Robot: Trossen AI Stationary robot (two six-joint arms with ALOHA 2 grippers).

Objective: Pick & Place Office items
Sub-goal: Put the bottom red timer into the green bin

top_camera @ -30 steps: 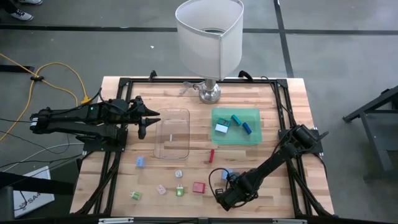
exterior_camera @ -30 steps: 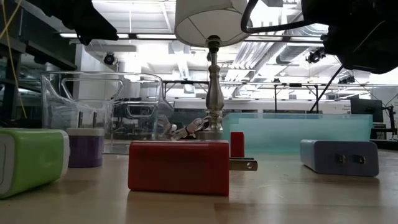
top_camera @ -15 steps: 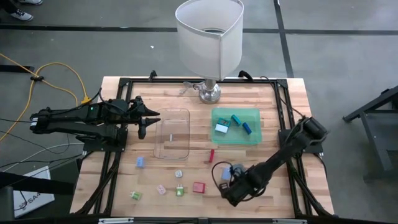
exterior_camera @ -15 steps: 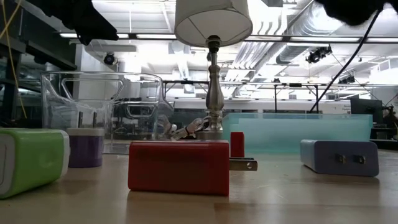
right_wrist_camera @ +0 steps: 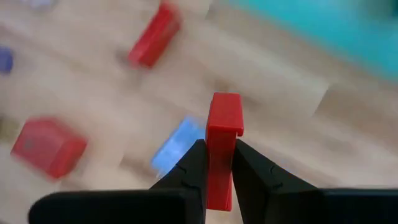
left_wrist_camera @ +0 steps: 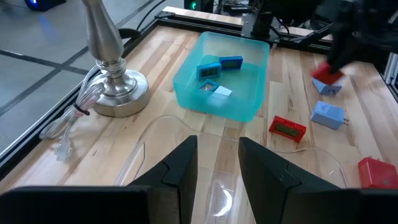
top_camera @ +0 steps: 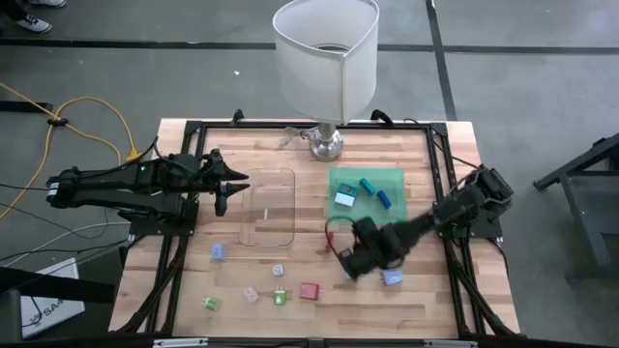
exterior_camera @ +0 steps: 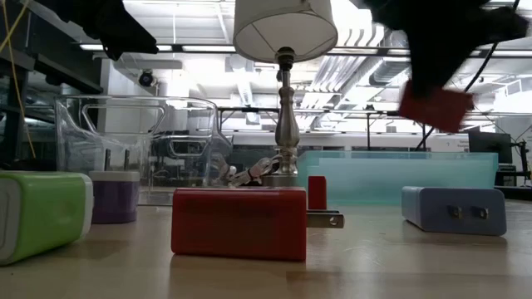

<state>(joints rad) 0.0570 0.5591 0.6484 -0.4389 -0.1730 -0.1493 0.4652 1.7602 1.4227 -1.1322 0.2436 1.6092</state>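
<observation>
- High view: the right end effector (top_camera: 350, 263) hangs over the table (top_camera: 426, 290) just off the near corner of the green tray (top_camera: 395, 215), on the side away from the lamp (top_camera: 325, 58).
- Right wrist view: its fingers (right_wrist_camera: 193, 163) are pressed against a flat red piece (right_wrist_camera: 222, 146), pinching it edge-on; the piece stands up past the fingertips.
- Low view: the same red piece (exterior_camera: 435, 105) is lifted clear of the table, in front of the green tray (exterior_camera: 391, 176).
- Below it in the right wrist view lie a pale blue block (right_wrist_camera: 176, 144), a red charger block (right_wrist_camera: 46, 147) and a red stick (right_wrist_camera: 153, 34), all on the wood.
- High view, near the green tray: the pale blue block (top_camera: 392, 277) sits just beside the right end effector; the red charger block (top_camera: 309, 291) is farther toward the front edge.
- Inside the green tray are blue and teal pieces (top_camera: 368, 186).
- The left end effector (top_camera: 224, 188) hovers at the edge of the clear tray (top_camera: 268, 208), well apart from the green tray; its fingers (left_wrist_camera: 179, 163) stand a little apart, and I see nothing between them.
- A pale blue piece (top_camera: 218, 251), a pink piece (top_camera: 250, 295) and green pieces (top_camera: 210, 303) lie on the table in front of the clear tray.
</observation>
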